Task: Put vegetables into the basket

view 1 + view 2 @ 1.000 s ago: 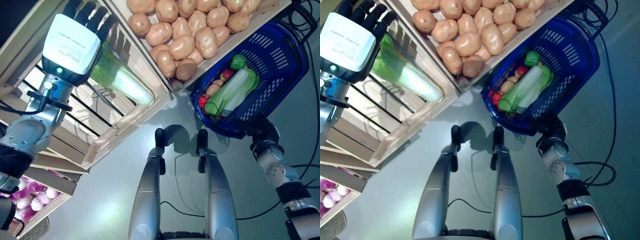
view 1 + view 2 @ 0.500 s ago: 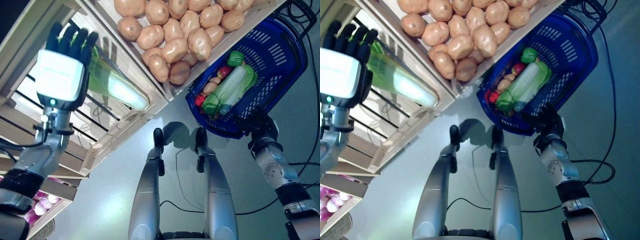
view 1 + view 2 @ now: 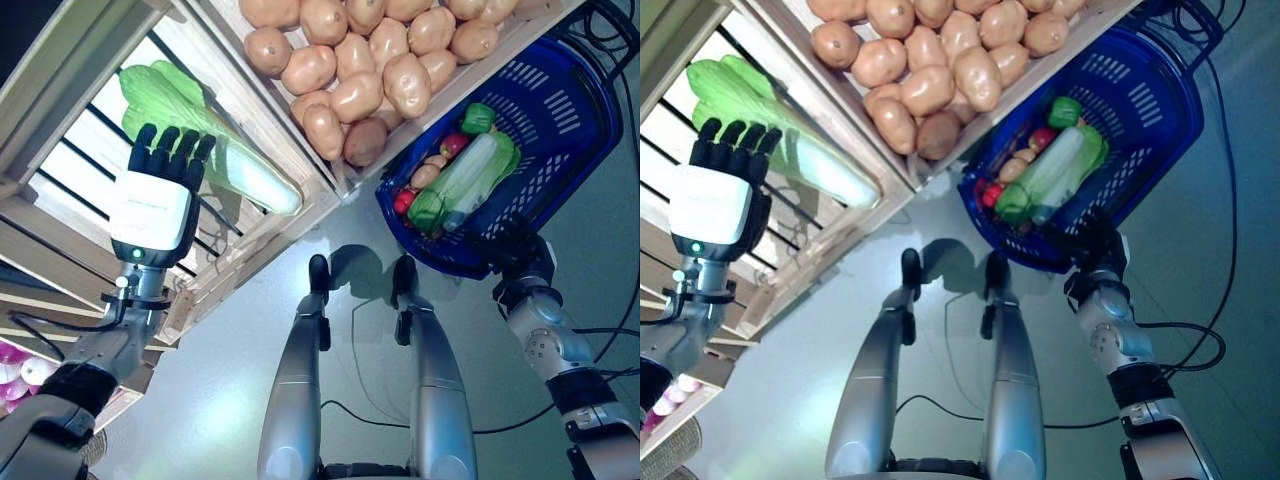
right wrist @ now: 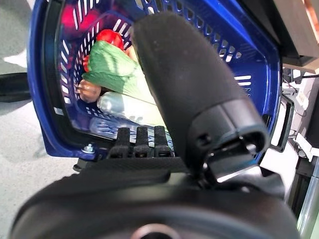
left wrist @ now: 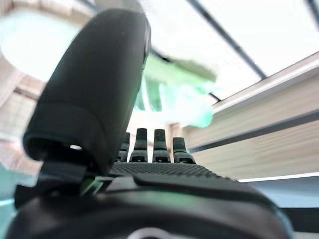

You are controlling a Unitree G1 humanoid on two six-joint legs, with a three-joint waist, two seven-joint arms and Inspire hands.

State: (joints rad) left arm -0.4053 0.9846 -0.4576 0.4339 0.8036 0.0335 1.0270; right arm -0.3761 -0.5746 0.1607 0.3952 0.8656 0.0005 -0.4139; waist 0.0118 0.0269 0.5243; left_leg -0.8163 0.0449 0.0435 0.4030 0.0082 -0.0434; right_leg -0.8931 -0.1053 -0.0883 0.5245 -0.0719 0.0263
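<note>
A long pale-green cabbage (image 3: 215, 140) lies in a slatted wooden crate (image 3: 60, 130) at the left. My left hand (image 3: 152, 205) hovers just short of it, fingers (image 3: 172, 150) straight and open, holding nothing. In the left wrist view the cabbage (image 5: 174, 92) is a green blur past the fingertips (image 5: 154, 144). My right hand (image 3: 520, 255) is open at the rim of the blue basket (image 3: 560, 110), which stands beside the crates. Inside the basket lie another cabbage (image 3: 465, 180), a green pepper (image 3: 477, 118) and small red vegetables (image 4: 112, 37).
A wooden crate (image 3: 480, 70) heaped with potatoes (image 3: 370, 60) sits between the cabbage crate and the basket. A lower crate at the far left holds pink onions (image 3: 22, 368). Grey floor (image 3: 220, 400) lies below.
My left hand has drawn back from over the cabbage toward me, leaving more of the cabbage uncovered. The basket and right hand have stayed where they were.
</note>
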